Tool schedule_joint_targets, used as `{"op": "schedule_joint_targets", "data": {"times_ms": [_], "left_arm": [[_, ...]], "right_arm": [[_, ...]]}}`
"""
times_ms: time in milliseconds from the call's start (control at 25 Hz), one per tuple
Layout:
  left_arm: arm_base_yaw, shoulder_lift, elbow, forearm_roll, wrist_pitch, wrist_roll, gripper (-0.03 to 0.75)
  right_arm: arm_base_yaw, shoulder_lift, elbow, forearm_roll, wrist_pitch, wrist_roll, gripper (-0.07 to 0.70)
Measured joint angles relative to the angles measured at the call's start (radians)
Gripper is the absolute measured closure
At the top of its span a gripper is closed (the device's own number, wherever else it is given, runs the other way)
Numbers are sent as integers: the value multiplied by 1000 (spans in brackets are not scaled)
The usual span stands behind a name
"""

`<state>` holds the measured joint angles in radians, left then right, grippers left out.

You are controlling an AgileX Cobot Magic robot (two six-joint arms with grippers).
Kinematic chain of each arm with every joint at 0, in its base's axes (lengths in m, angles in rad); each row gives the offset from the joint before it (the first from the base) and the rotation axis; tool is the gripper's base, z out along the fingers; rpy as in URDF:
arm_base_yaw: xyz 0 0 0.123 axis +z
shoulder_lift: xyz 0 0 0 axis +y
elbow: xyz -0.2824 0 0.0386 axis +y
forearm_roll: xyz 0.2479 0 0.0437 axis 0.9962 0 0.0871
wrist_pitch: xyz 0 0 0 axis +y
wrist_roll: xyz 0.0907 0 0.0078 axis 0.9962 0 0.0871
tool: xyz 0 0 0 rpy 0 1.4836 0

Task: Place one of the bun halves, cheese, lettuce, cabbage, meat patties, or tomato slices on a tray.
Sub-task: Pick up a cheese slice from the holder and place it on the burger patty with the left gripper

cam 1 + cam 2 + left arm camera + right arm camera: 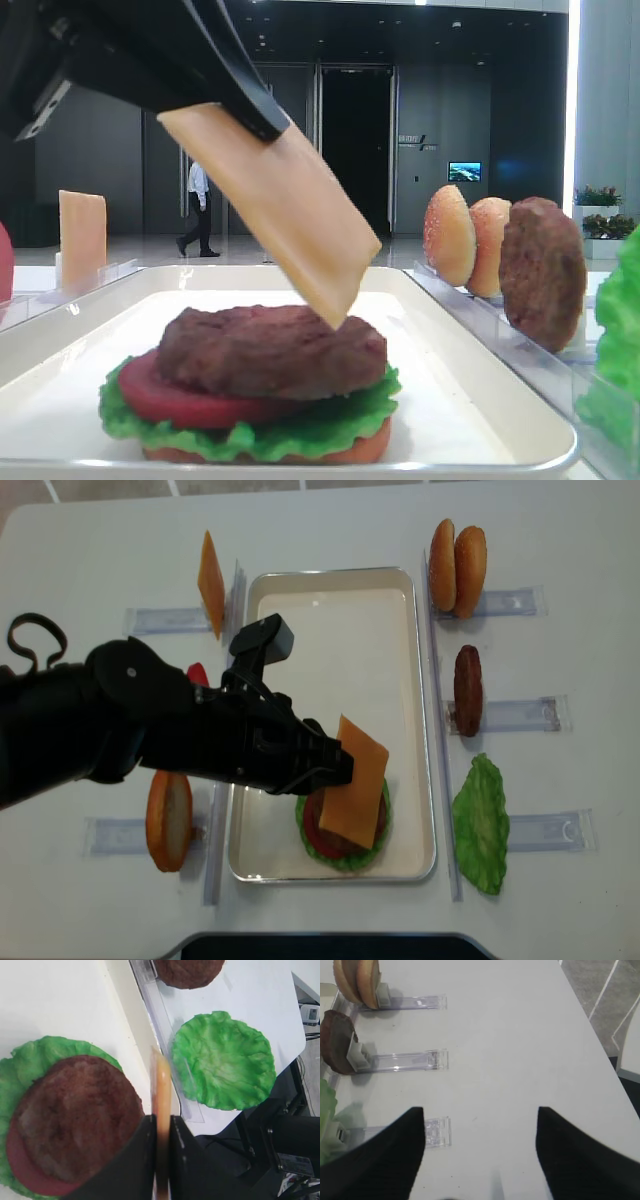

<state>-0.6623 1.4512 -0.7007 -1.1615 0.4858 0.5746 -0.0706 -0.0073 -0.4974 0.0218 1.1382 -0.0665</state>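
White tabletop, tray [330,595] at its middle, left gripper [335,763] clamped on a cheese [357,780] slice above the stacked patty [270,350] near the tray's front edge, right gripper [480,1150] spread wide.

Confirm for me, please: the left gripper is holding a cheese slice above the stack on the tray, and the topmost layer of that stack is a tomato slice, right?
Not quite. The left gripper does hold the cheese slice above the stack on the tray, but the topmost layer is a meat patty, not a tomato slice. The tomato slice lies under the patty, on lettuce. The low exterior high view shows this.
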Motion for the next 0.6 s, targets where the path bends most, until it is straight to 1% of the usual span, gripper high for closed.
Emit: {"op": "schedule_joint_targets", "data": {"times_ms": [240, 600], "left_arm": [[0, 32, 25, -19, -4, 4, 681], [0, 42, 26, -18, -4, 14, 680]], "right_arm": [[0, 0, 0, 0, 0, 0, 151], [0, 0, 0, 0, 0, 0, 151]]}}
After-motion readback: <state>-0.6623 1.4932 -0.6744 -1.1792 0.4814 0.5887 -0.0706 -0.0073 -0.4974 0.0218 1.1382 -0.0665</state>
